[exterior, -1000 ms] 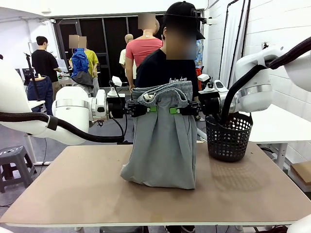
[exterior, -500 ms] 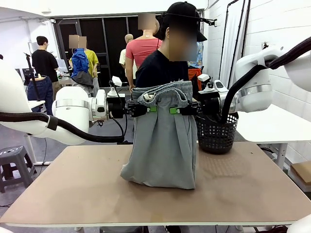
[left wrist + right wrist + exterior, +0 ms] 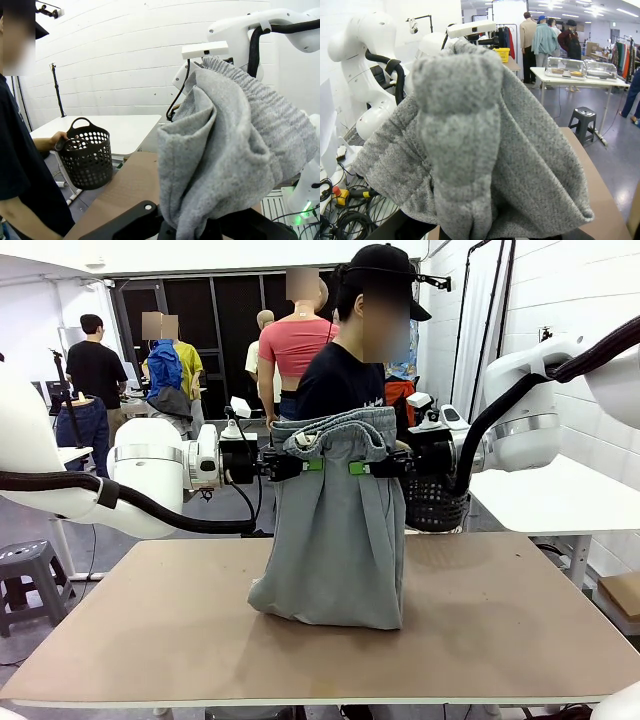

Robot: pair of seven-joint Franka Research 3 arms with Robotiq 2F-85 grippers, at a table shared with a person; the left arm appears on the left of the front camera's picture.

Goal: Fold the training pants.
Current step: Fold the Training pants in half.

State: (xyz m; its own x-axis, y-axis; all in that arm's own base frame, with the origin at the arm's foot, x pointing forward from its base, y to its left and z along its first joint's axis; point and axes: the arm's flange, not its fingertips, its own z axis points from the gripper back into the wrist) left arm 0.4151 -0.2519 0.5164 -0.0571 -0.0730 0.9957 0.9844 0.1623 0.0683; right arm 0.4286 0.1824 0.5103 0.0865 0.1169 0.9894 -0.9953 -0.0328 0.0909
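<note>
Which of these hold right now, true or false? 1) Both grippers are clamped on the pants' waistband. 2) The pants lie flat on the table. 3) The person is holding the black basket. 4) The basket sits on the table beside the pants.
1) True: the left gripper and right gripper are both shut on the waistband of the training pants.
2) False: they hang upright from the grippers, with only the lower end bunched on the table.
3) True: the person's hand grips the black basket by its handle.
4) False: it is held off the table, at the far side.
</note>
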